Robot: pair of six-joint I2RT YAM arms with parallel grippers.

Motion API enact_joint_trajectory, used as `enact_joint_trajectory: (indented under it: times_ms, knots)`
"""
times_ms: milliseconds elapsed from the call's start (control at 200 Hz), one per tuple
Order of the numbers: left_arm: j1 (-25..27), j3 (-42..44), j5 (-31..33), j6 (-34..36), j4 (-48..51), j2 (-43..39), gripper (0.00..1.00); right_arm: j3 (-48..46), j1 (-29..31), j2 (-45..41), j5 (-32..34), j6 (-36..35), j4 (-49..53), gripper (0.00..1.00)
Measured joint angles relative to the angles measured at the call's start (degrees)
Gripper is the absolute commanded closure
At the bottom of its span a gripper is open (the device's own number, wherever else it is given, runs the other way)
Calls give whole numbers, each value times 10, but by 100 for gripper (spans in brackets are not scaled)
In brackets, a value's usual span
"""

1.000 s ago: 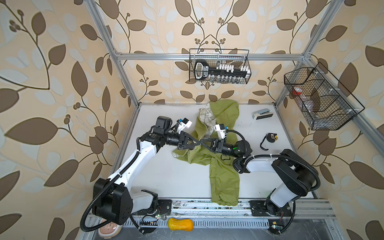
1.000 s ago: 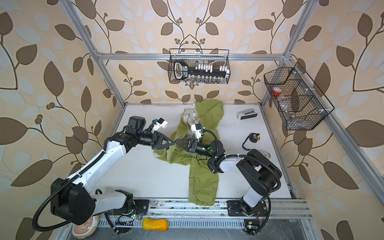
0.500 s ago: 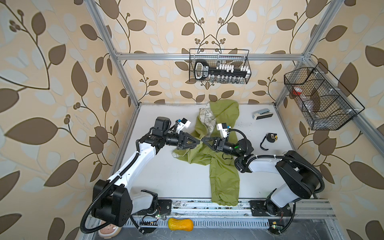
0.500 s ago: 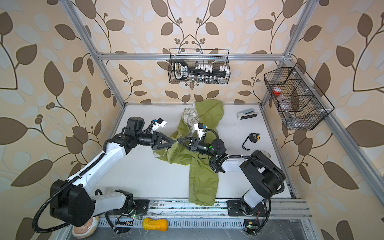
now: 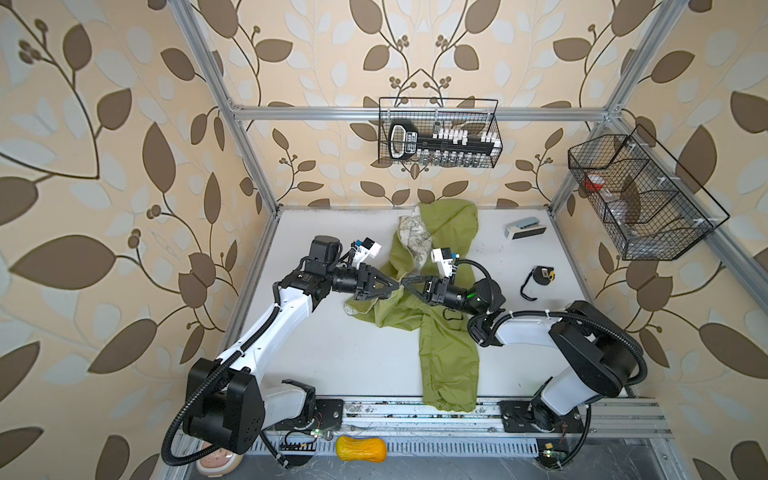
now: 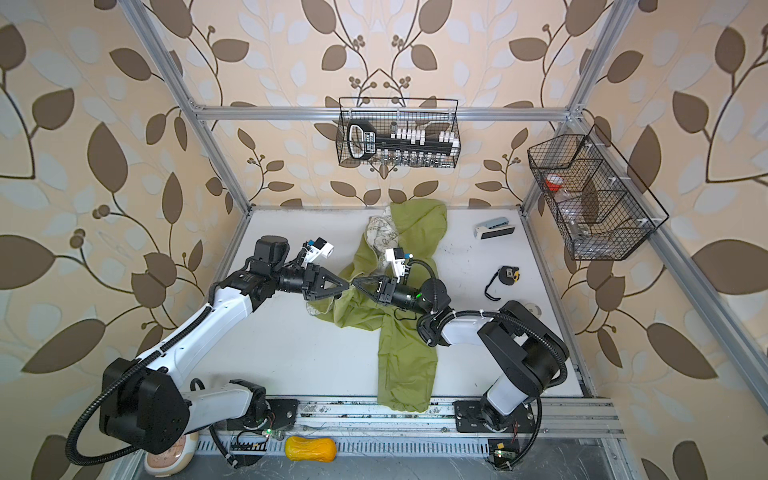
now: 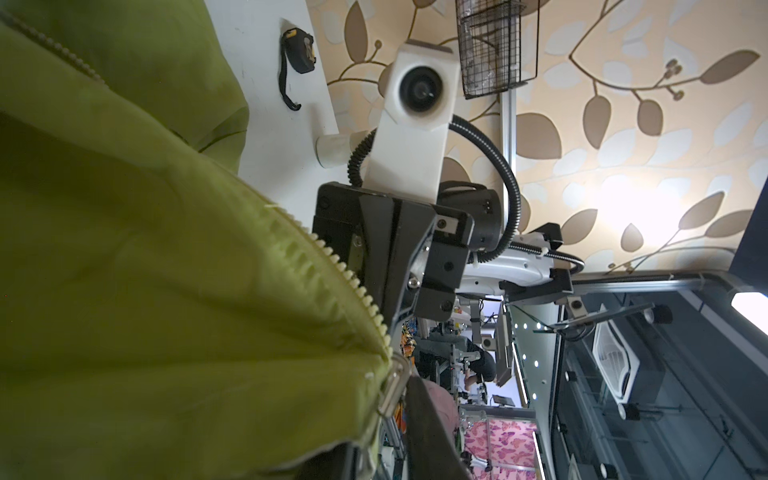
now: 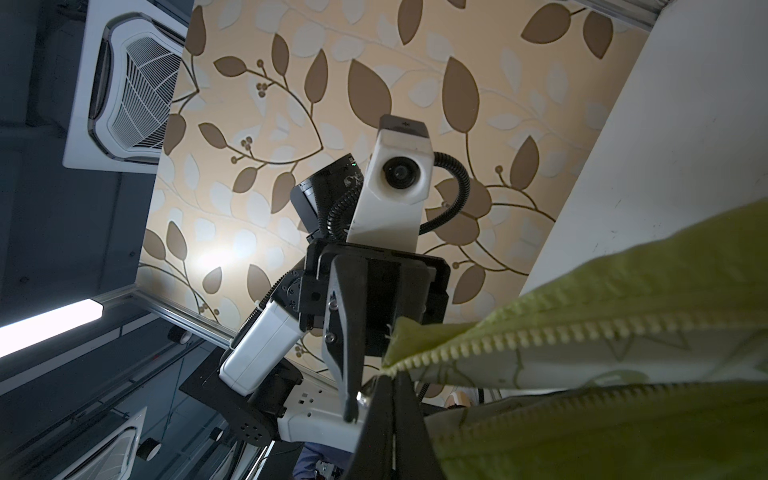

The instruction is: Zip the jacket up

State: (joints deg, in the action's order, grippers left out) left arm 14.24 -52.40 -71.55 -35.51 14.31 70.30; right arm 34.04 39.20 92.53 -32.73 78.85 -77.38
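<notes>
The olive-green jacket (image 5: 446,332) lies in the middle of the white table (image 5: 332,361), its hood with printed lining (image 5: 413,237) at the back. Both grippers meet tip to tip above its left side. My left gripper (image 5: 395,285) is closed on the fabric edge beside the metal zipper slider (image 7: 392,386). My right gripper (image 5: 406,284) is shut on the end of the toothed zipper edge (image 8: 457,347). In the left wrist view the left gripper (image 7: 390,409) has green fabric between its fingers. In the right wrist view the right gripper (image 8: 390,376) has its fingers pressed together.
A tape measure (image 5: 540,276), a white and blue box (image 5: 525,227) and a small white cup (image 6: 533,308) lie on the table's right. Wire baskets hang on the back wall (image 5: 438,133) and right wall (image 5: 640,199). An orange object (image 5: 360,454) lies below the front rail.
The left jaws widened a little and have narrowed again on the jacket's edge. Both grippers stay tip to tip, and the right one stays shut.
</notes>
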Motion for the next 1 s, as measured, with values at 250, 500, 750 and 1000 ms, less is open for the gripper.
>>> enact_joint_trajectory:
  times_ms: [250,500,750,1000]
  knots:
    - [0,3,2,-7,-9,-9,100,0,0,4,4,11,-7,100]
    - [0,3,10,-7,-15,-12,100,0,-6,8,3,22,-17,100]
    - [0,3,24,5,8,-13,100,-10,-27,2,-5,16,-14,100]
    - [0,3,33,23,39,-17,100,-23,-39,-34,-10,-16,31,100]
